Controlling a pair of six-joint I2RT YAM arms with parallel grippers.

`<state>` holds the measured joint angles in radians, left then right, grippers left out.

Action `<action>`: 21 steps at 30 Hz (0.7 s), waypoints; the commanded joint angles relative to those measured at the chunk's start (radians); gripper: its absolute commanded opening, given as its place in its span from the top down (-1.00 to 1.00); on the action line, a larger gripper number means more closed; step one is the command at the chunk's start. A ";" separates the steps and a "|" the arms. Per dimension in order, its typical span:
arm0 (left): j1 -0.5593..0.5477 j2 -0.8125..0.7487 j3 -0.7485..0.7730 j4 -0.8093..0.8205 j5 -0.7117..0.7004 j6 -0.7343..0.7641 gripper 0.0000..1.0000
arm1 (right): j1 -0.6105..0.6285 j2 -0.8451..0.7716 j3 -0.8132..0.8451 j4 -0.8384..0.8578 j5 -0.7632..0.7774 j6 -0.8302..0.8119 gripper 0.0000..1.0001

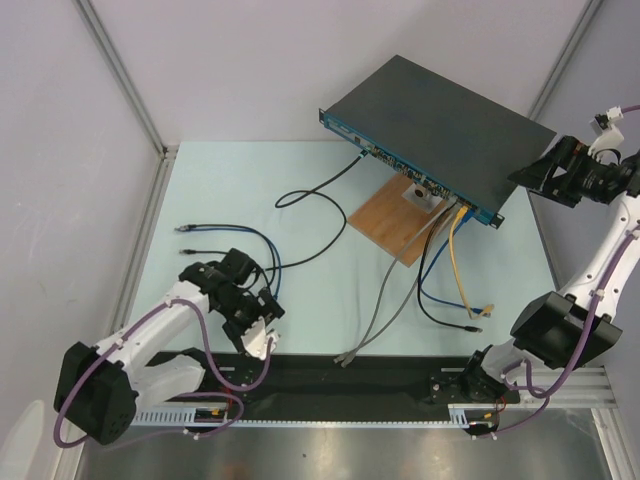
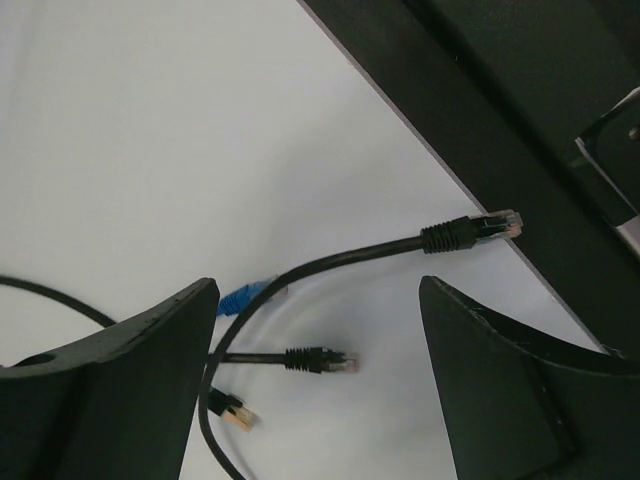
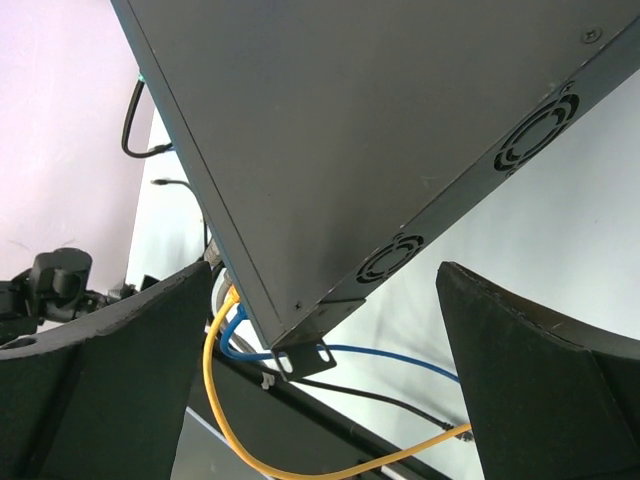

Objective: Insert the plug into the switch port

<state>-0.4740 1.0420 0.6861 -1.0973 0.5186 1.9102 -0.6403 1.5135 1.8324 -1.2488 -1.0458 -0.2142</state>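
Note:
The switch (image 1: pixel 440 120) is a flat black box at the back right, and its blue front face (image 1: pixel 400 165) has several cables plugged in. My right gripper (image 1: pixel 525 178) is open and empty beside its right end. In the right wrist view (image 3: pixel 325 275) the switch's vented side (image 3: pixel 400 150) and corner bracket (image 3: pixel 305 358) lie between the fingers, apart from them. My left gripper (image 1: pixel 258 322) is open and empty, low at the near left. Its wrist view (image 2: pixel 318 290) shows loose plugs on the mat: three black (image 2: pixel 320 358) (image 2: pixel 470 232) and one blue (image 2: pixel 245 297).
A brown wooden board (image 1: pixel 385 225) lies under the switch's front. Grey (image 1: pixel 390 290), yellow (image 1: pixel 458 265), blue and black cables trail forward from it. Three loose black plugs (image 1: pixel 185 240) lie at the left. A black rail (image 1: pixel 350 375) runs along the near edge.

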 commanded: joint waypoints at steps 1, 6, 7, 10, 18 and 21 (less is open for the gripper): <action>-0.046 0.038 -0.048 0.109 -0.006 0.239 -0.74 | 0.005 -0.049 0.004 -0.006 0.007 0.001 -1.00; -0.067 0.114 -0.088 0.227 -0.025 0.305 -0.75 | 0.005 -0.049 0.011 -0.014 0.003 0.018 -0.99; -0.072 0.128 -0.091 0.246 -0.032 0.309 -0.75 | 0.005 -0.049 0.011 -0.014 0.003 0.018 -0.99; -0.089 0.165 -0.094 0.298 -0.029 0.306 -0.68 | 0.005 -0.052 0.007 -0.015 0.006 0.024 -0.99; -0.117 0.269 -0.036 0.315 -0.037 0.294 -0.01 | 0.005 -0.046 0.007 -0.009 0.003 0.033 -0.99; -0.117 0.277 0.012 0.266 0.017 0.277 0.27 | 0.005 -0.045 0.014 -0.008 0.000 0.033 -1.00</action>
<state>-0.5846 1.3121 0.6392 -0.7967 0.4683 1.9667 -0.6376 1.4868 1.8324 -1.2587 -1.0363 -0.1917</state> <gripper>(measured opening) 0.423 0.995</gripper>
